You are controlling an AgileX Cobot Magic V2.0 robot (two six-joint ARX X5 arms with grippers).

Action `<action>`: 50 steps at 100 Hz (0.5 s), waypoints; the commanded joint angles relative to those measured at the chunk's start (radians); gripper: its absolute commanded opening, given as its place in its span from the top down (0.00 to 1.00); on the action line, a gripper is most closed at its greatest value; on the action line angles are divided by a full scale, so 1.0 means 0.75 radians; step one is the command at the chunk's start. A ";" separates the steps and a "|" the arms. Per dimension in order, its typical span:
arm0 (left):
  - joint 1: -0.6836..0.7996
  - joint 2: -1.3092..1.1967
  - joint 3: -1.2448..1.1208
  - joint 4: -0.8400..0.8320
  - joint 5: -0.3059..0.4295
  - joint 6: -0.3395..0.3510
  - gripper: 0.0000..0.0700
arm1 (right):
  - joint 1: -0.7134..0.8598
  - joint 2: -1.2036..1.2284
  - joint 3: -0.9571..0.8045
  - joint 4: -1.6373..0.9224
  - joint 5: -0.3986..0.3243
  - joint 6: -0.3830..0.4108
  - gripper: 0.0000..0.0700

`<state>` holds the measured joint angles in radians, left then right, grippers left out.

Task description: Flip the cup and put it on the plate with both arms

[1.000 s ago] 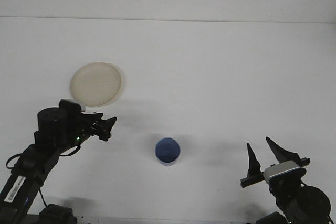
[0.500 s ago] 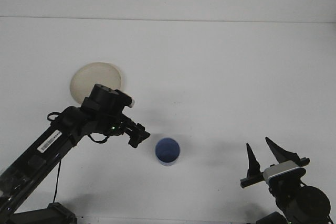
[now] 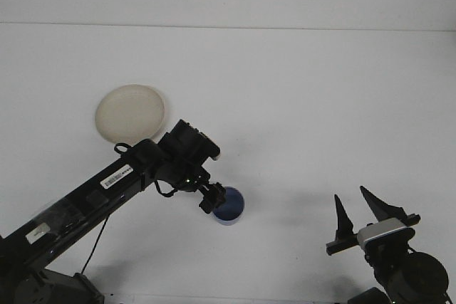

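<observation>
Reaching farther out than half a second ago, the left gripper (image 3: pixel 216 198) now meets the blue cup's (image 3: pixel 229 206) left rim; whether its fingers grip cannot be told. That cup stands mouth-up, well apart from the cream plate (image 3: pixel 130 112) up-left of it. Right of the cup, the right gripper (image 3: pixel 358 204) waits with fingers spread.

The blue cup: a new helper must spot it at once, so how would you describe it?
On the white table, look near the front edge, right of the pale round plate. The blue cup stands there mouth up, the left tool at its rim. It is the only blue thing.
</observation>
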<state>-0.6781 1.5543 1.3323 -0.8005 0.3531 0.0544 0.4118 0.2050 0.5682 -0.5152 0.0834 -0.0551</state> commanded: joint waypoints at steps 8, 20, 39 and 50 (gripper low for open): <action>-0.041 0.075 0.027 0.036 -0.026 0.023 0.32 | 0.005 -0.002 0.005 0.012 0.005 0.008 0.49; -0.068 0.128 0.027 0.064 -0.027 0.022 0.32 | 0.005 -0.002 0.005 0.011 0.006 0.008 0.49; -0.096 0.227 0.027 0.064 -0.038 0.020 0.33 | 0.005 -0.002 0.005 0.010 0.006 0.008 0.49; -0.108 0.258 0.027 0.063 -0.083 0.014 0.38 | 0.005 -0.002 0.005 0.010 0.006 0.008 0.49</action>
<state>-0.7448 1.7294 1.3323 -0.7521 0.3073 0.0612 0.4118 0.2050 0.5682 -0.5156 0.0834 -0.0551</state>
